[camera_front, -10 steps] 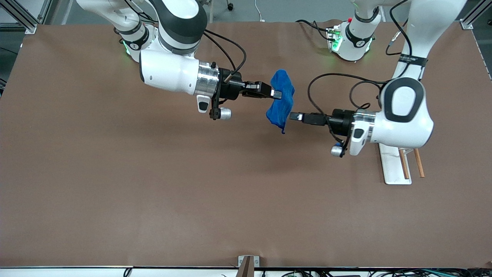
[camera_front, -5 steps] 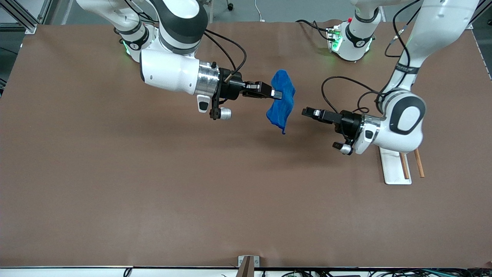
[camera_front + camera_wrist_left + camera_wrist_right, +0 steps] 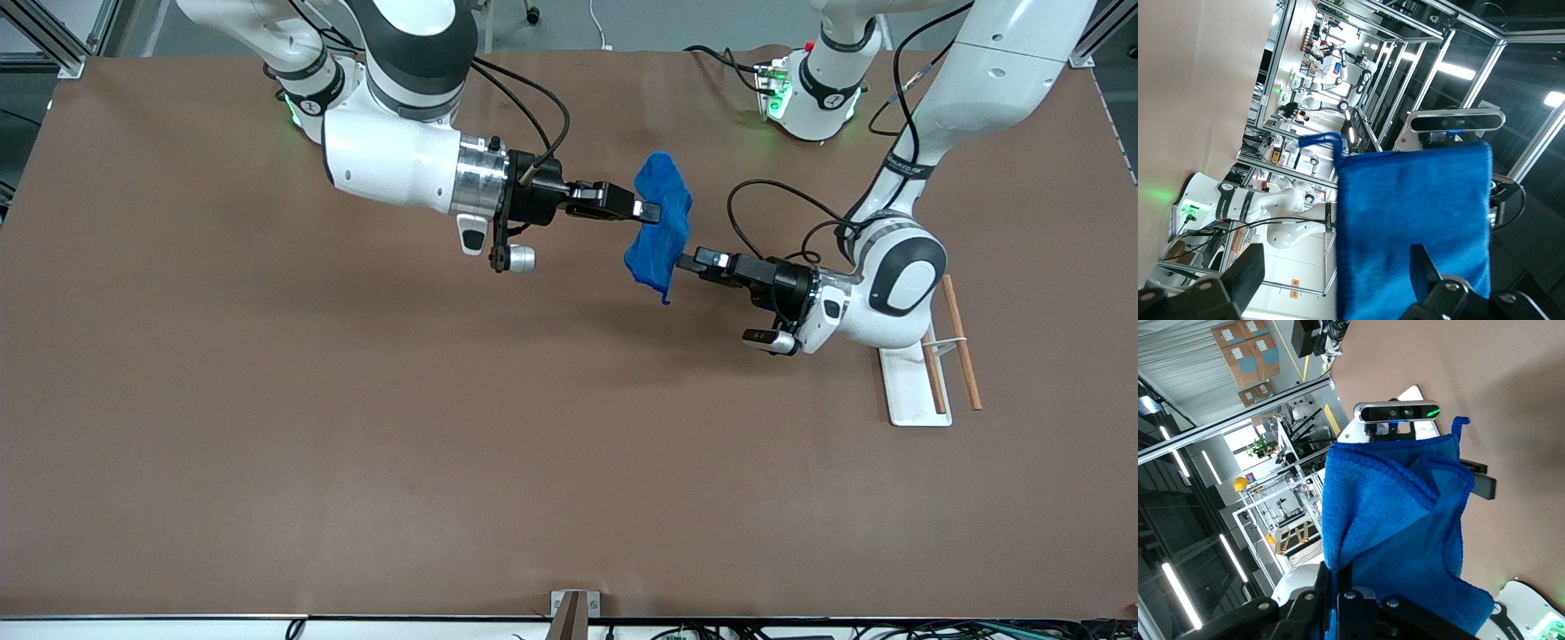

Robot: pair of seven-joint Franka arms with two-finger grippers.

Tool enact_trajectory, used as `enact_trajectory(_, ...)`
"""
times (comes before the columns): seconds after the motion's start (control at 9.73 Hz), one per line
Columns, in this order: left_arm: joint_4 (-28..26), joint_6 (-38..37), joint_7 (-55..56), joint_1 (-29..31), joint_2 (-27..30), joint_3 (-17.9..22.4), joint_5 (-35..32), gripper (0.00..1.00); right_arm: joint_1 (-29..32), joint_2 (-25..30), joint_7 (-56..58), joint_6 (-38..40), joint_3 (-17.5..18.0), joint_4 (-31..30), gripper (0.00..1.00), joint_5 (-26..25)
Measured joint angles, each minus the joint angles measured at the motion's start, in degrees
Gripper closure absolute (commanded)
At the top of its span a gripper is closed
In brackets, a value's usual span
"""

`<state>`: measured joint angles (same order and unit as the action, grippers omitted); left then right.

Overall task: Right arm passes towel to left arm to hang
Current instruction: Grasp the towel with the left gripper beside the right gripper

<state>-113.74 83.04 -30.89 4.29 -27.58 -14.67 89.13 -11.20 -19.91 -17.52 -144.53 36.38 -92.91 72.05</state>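
The bright blue towel (image 3: pixel 660 231) hangs in the air over the middle of the table, bunched and folded. My right gripper (image 3: pixel 647 212) is shut on its upper part, and the cloth (image 3: pixel 1398 520) drapes from the jaws in the right wrist view. My left gripper (image 3: pixel 695 260) is open, level with the towel's lower edge, fingertips right at the cloth. In the left wrist view the towel (image 3: pixel 1418 227) fills the space between the spread fingers (image 3: pixel 1238 280), with its small corner loop (image 3: pixel 1319 140) sticking out.
A white rack base (image 3: pixel 914 382) with two wooden rods (image 3: pixel 962 342) stands on the brown table (image 3: pixel 356 427) toward the left arm's end. The arm bases (image 3: pixel 805 93) stand along the table's edge farthest from the front camera.
My left gripper first drew back from the towel, then came in again to its lower edge. My right gripper with the towel shifted slightly toward the left arm.
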Motion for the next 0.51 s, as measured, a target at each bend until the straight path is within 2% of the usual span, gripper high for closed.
enact_trajectory(0.21,0.03,-0.44,-0.17,0.21,0.03,-0.9,1.01,0.2,-0.05,0.0,0.0,0.0,0.01,0.41,1.0,2.4)
enact_trajectory(0.51,0.47,-3.42,-0.18,0.23,0.11,-1.41,3.56,0.28,-0.33,-0.01,0.0,0.0,0.02,0.52,1.0,2.98)
